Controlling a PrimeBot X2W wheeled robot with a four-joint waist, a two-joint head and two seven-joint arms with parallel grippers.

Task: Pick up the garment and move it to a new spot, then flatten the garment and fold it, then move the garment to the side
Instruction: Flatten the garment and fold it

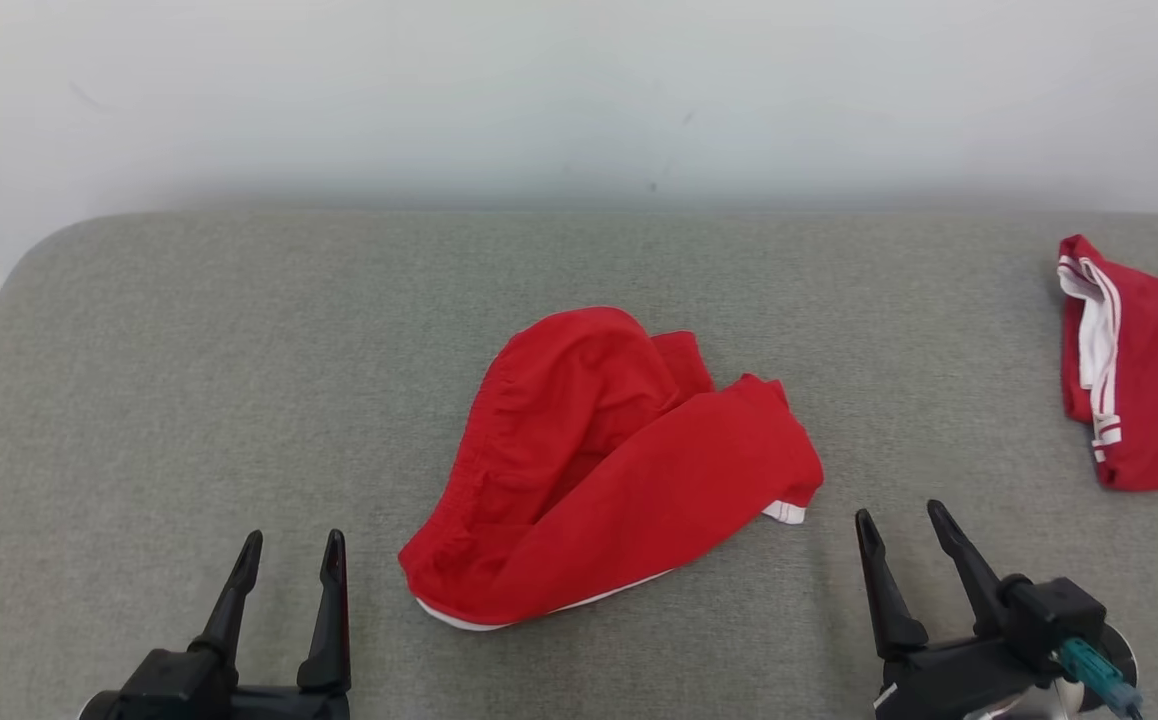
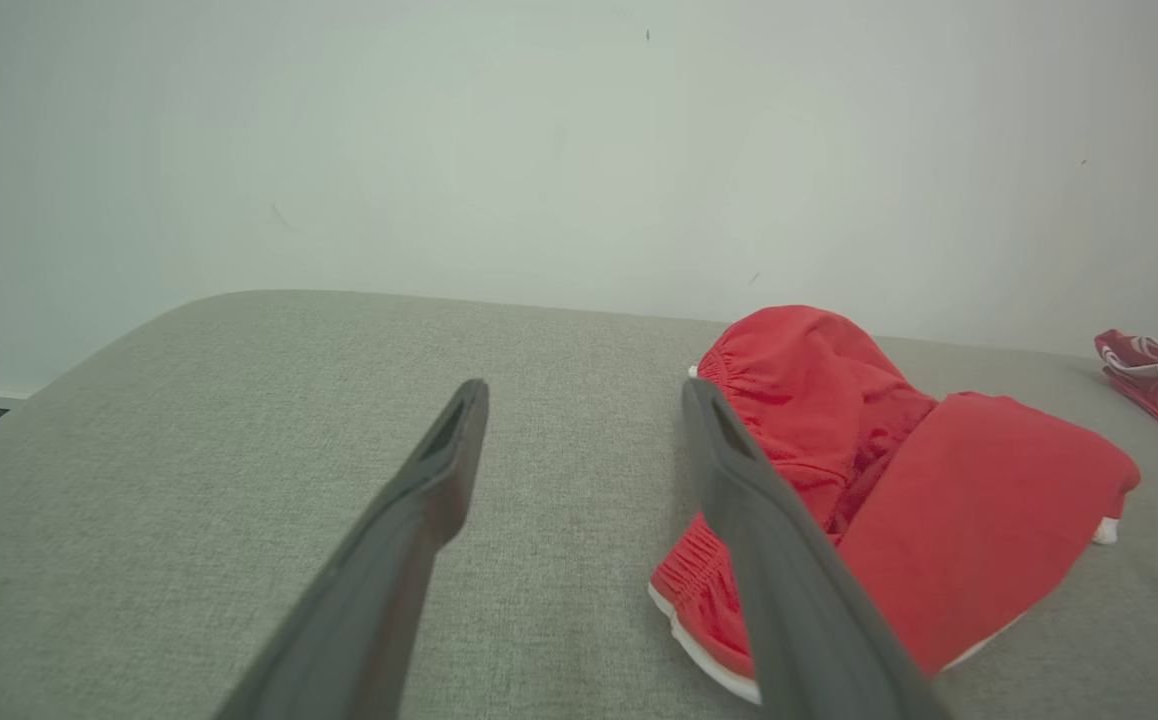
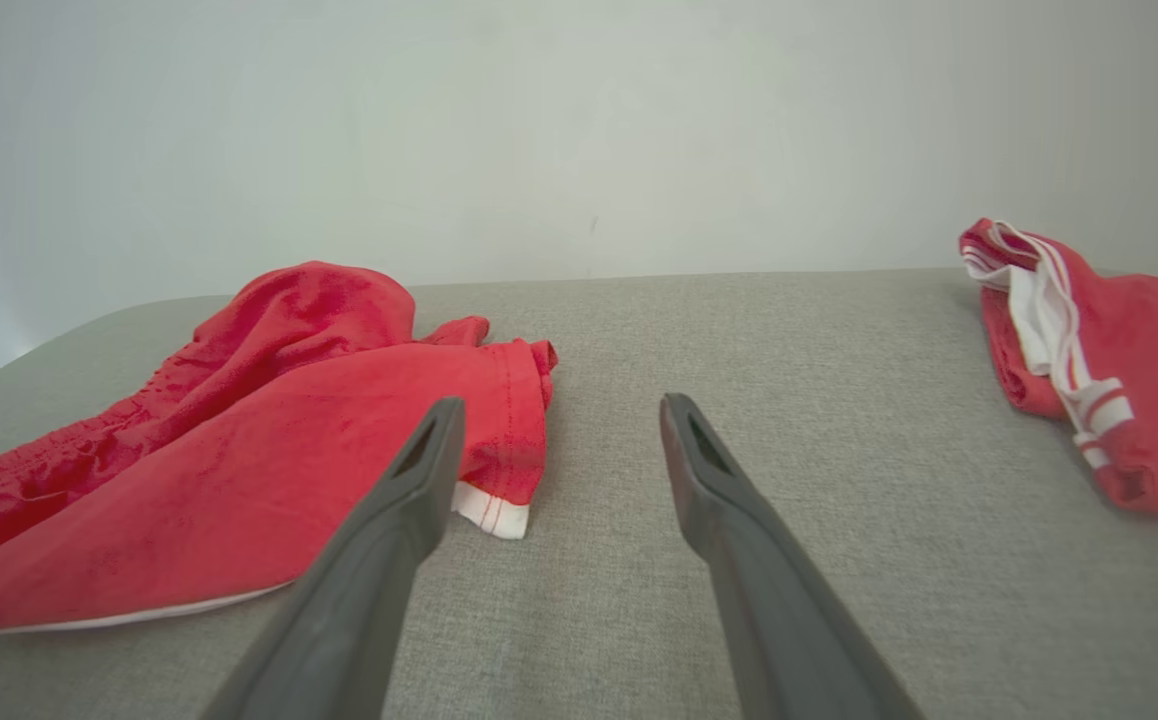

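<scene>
Left gripper [image 1: 295, 540]: two long dark tapered fingers, jaws spread and holding nothing, set at the front edge of the surface [image 1: 189, 380] toward its front-left corner. Right gripper [image 1: 899, 512]: same build, jaws likewise spread and empty, set at the front edge toward the front-right corner, with a teal connector [image 1: 1099, 670] on its body in the head view. Garment [image 1: 599, 460]: red shorts of soft matte cloth with white trim, lying crumpled in a rough heart-shaped heap at the middle of the surface, nearer the front edge than the back, between the two grippers and touching neither. One broad smooth panel is folded over a puckered part. The head view gives the whole outline and the thin white edging along the near side. The left wrist view brings out the gathered elastic waistband at the end nearest the left gripper. The right wrist view brings out a stitched hem and a small white corner at the end nearest the right gripper. Second garment [image 1: 1149, 390]: red with white stripes, folded at the right edge of the surface, well apart from the first. The surface is grey woven fabric, even in texture, with rounded back corners. Wall [image 1: 579, 90]: plain off-white with a few faint marks, rising directly behind the back edge.
</scene>
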